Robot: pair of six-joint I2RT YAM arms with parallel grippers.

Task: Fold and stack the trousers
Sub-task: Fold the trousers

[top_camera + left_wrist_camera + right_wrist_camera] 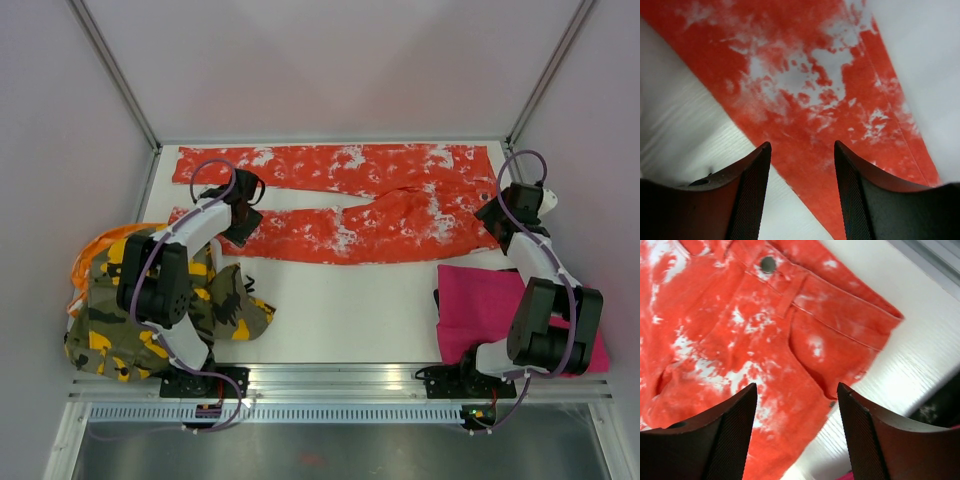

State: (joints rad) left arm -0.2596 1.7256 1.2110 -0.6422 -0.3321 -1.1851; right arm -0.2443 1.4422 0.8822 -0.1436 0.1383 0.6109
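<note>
While the orange-red trousers [340, 200] lie spread flat across the far half of the table [340, 320], both of my tools hang above them with nothing in their grasp. The pair lies sideways, its two legs running out to the left with a strip of bare table between them and its waist at the right. The far leg lies straight along the far edge, and the near one is creased where it joins the seat.

My left gripper [802, 150] hovers over the left end of the near leg. Its jaws stand well apart, with only cloth and table showing beneath them. My right gripper [797, 390] hovers over the waist end, parted somewhat wider and holding nothing. Under it I see the metal button [768, 263], the waistband and a front pocket [825, 350].

Outward from there, the camouflage trousers [110, 320] sit in a loose heap at the near left corner, spilling over the table's left edge. My left arm rises right over that heap, hiding part of it. The magenta pink trousers [480, 300] lie folded at the near right, just near of the orange-red waist. The two do not touch. My right arm crosses above the pink pair. Bare table lies between the heap and the pink fold, and a metal rail [340, 378] runs along the near edge.
</note>
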